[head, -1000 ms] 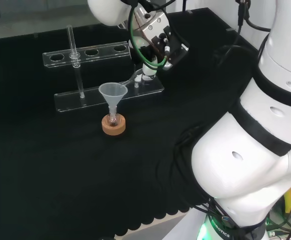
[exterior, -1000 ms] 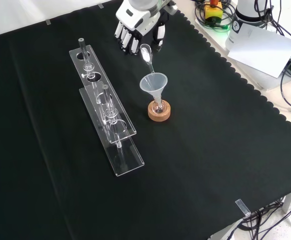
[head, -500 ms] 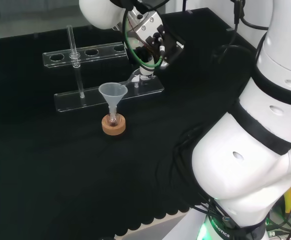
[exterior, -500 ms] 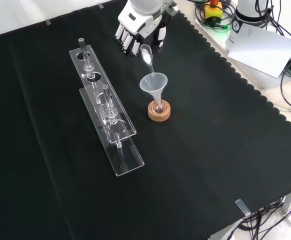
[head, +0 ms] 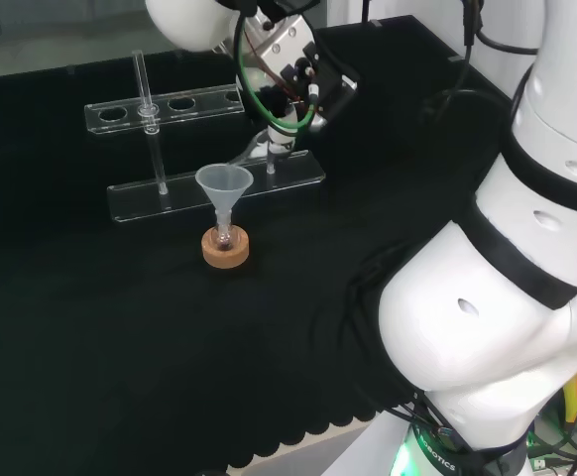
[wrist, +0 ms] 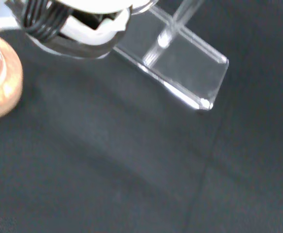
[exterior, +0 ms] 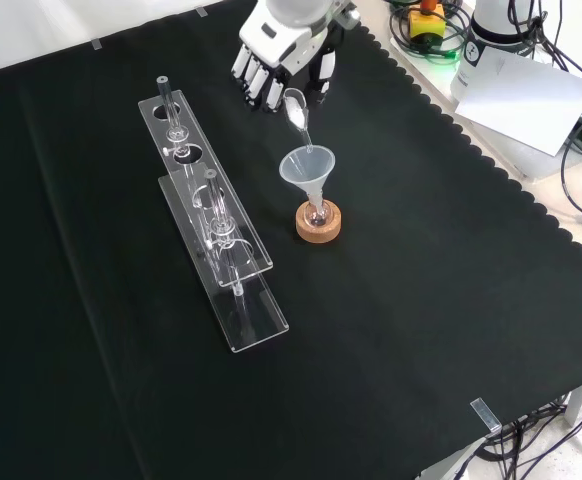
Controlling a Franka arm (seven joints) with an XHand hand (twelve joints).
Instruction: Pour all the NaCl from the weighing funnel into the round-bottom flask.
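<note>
Gripping weighing funnel (exterior: pixel 295 107), hand (exterior: pixel 283 62) risen, tilted steeper over funnel (exterior: pixel 307 170).

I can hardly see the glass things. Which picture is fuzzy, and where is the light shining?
Wrist view: the cork ring and the hand look blurred, and glare streaks the clear rack. Front view: the funnel looks pale and crisp against the black cloth.

arm (head: pixel 507 327): white links, black seams | hand (exterior: pixel 283 50): white-black fingers | wrist cable: green, seemingly looped
</note>
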